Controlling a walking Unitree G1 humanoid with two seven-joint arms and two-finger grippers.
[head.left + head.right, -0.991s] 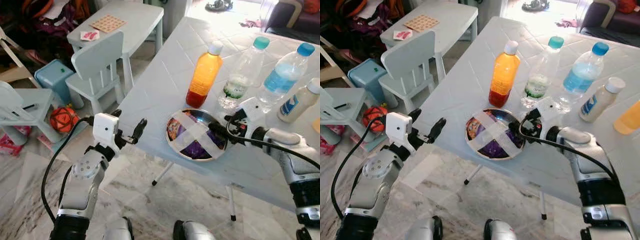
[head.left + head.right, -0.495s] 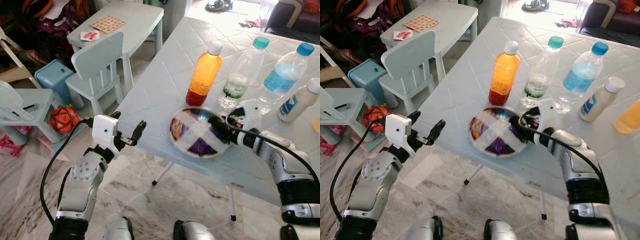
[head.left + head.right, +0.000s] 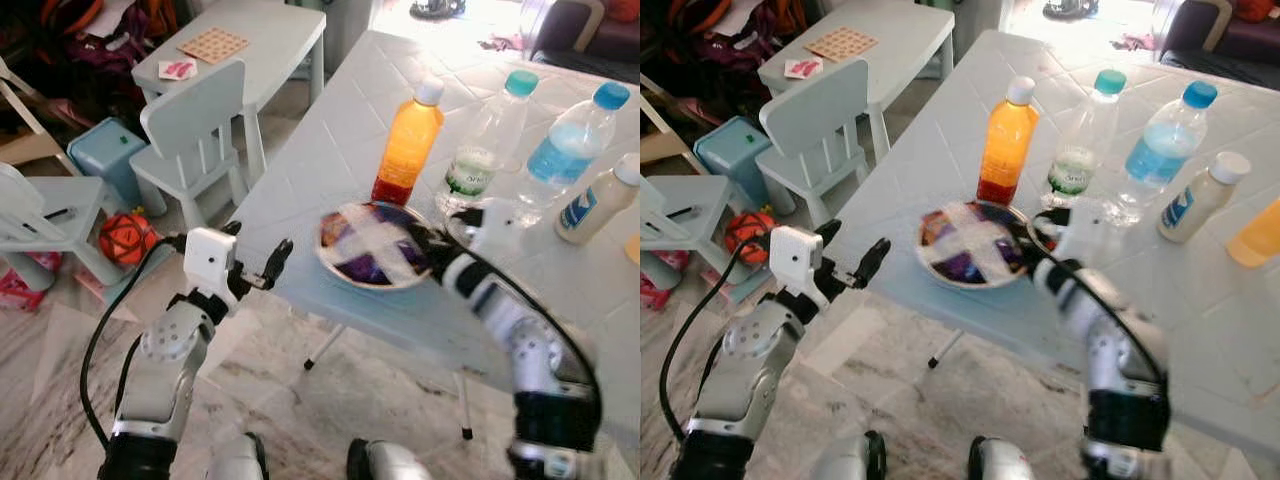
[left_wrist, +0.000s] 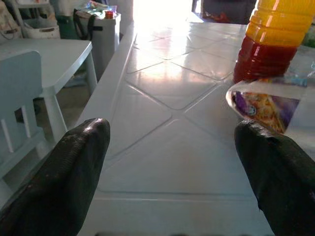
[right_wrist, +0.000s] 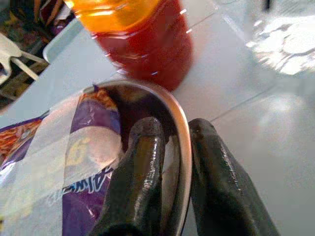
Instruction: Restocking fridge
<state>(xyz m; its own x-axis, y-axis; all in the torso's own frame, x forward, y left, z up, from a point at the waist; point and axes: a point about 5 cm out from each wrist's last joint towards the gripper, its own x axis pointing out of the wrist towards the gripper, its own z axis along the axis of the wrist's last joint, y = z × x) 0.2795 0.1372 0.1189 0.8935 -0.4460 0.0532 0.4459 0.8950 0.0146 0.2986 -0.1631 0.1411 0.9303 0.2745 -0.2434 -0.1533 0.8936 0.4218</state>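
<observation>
A round metal bowl [image 3: 372, 244] holding purple snack packets under crossed strips of tape hangs tilted just above the white table [image 3: 330, 160], in front of the orange juice bottle [image 3: 405, 148]. My right gripper [image 5: 170, 162] is shut on the bowl's rim [image 5: 183, 147], one finger inside and one outside. My left gripper [image 3: 262, 268] stands open off the table's left edge, its fingertips [image 4: 83, 162] spread wide and holding nothing.
Behind the bowl stand a clear water bottle [image 3: 487, 140], a blue-labelled bottle [image 3: 570, 150] and a white bottle [image 3: 598, 200]. A small grey chair [image 3: 195, 135], a child's table [image 3: 235, 45], a blue stool [image 3: 105, 150] and an orange ball [image 3: 125, 238] crowd the floor on the left.
My right gripper has lifted the bowl off the table and carried it leftward and back toward the orange bottle. The left arm has stayed put.
</observation>
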